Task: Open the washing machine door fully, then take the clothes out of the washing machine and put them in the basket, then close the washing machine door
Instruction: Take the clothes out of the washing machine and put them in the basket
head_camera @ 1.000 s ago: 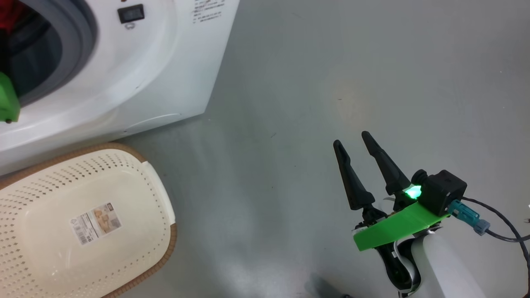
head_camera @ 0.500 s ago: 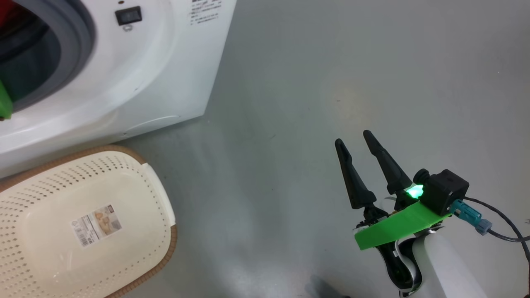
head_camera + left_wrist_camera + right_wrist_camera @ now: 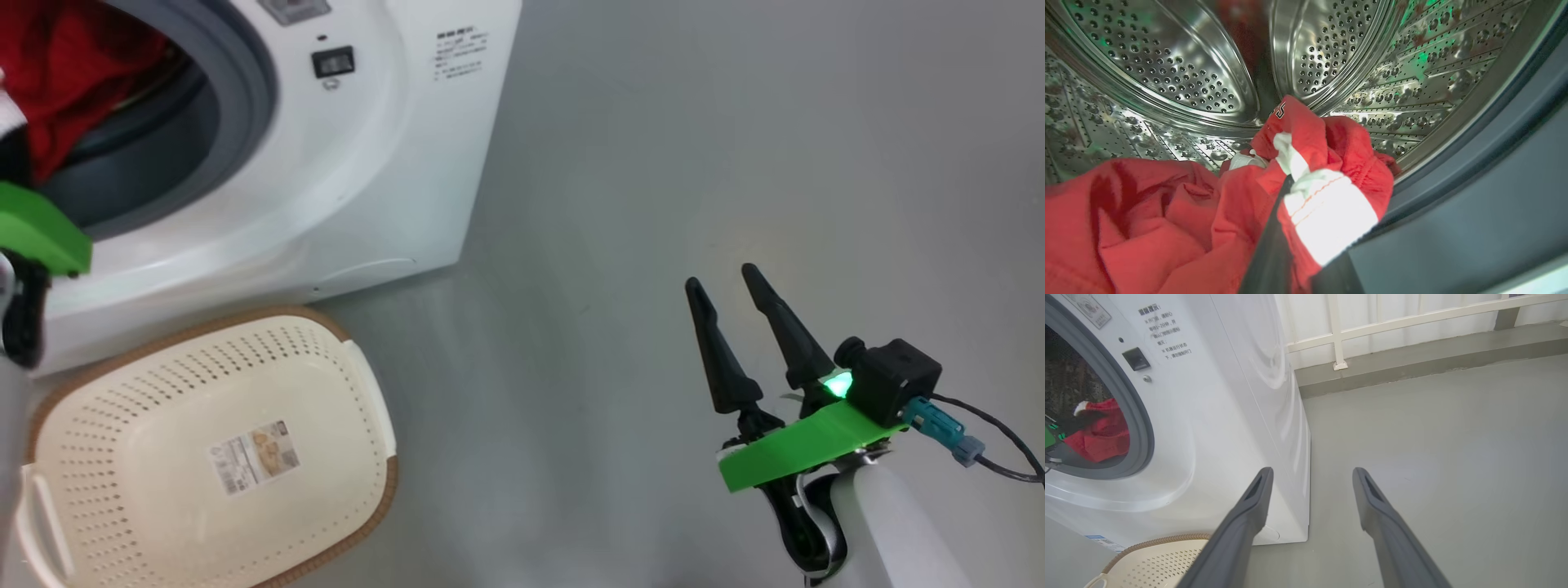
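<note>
The white washing machine point(image 3: 343, 180) stands at the upper left with its mouth open; its door is out of view. Red clothes point(image 3: 73, 65) lie at the drum's mouth. In the left wrist view my left gripper point(image 3: 1290, 179) is inside the perforated steel drum point(image 3: 1167, 61), shut on a red fold with a white cuff point(image 3: 1327, 216) of the clothes point(image 3: 1147, 220). The cream basket point(image 3: 131, 408) sits on the floor in front of the machine with nothing in it. My right gripper point(image 3: 721, 275) hangs open over bare floor, far right of the machine.
The left arm's green mount point(image 3: 37, 233) shows at the left edge, in front of the grey rubber ring point(image 3: 253, 90). Grey floor point(image 3: 653, 147) stretches to the right of the machine. A white railing point(image 3: 1412, 318) and a low kerb run behind it.
The head camera has turned, so more of the drum mouth and the red clothes show. The left gripper has shut on the clothes. The right gripper holds its pose.
</note>
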You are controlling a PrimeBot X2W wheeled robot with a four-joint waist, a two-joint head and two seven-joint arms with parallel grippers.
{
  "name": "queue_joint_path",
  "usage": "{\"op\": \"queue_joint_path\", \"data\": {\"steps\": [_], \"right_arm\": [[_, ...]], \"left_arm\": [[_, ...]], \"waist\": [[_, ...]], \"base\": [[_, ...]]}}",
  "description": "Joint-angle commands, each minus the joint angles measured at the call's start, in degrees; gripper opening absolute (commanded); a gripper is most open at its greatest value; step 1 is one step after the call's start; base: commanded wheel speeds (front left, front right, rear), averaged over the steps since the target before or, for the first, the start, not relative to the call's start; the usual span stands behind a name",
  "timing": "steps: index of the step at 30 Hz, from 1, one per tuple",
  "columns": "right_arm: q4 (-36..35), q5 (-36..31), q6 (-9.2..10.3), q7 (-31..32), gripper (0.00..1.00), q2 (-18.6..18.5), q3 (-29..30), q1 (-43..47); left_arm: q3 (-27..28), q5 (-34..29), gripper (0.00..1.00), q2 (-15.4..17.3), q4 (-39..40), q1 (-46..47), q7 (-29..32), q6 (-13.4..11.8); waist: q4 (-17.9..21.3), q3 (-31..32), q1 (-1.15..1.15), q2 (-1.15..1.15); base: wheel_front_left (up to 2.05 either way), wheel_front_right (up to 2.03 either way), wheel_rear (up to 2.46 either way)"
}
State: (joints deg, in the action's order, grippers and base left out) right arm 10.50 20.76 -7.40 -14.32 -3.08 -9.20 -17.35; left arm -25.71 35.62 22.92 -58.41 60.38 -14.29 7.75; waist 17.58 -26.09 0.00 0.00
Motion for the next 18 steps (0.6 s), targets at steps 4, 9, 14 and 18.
{"op": "queue_joint_path", "data": {"steps": [4,9,14,18], "right_arm": [[-0.51,-1.22,-0.09,-0.68,1.00,0.20,0.25,3.05],[0.25,-2.28,-0.09,-0.68,1.00,0.20,1.59,5.03],[0.64,-3.27,-0.09,-0.68,1.00,0.20,2.63,6.78],[0.78,-3.64,-0.09,-0.68,1.00,-0.34,3.28,7.84]], "left_arm": [[5.43,-0.85,0.00,1.50,6.54,-6.02,-0.70,-0.26],[11.44,-3.04,0.00,-0.49,14.88,-14.04,-0.70,-0.26],[16.33,-5.15,0.00,-2.64,23.53,-21.57,-0.70,-0.26],[19.44,-6.05,0.00,-4.13,30.04,-27.43,-0.71,-0.26]], "waist": [[-3.38,4.65,0.00,0.00],[-5.16,7.93,0.00,0.00],[-6.72,10.52,0.00,0.00],[-8.01,12.14,0.00,0.00]], "base": [[0.00,0.00,0.00],[0.00,0.00,0.00],[0.00,0.00,0.00],[0.00,0.00,0.00]]}}
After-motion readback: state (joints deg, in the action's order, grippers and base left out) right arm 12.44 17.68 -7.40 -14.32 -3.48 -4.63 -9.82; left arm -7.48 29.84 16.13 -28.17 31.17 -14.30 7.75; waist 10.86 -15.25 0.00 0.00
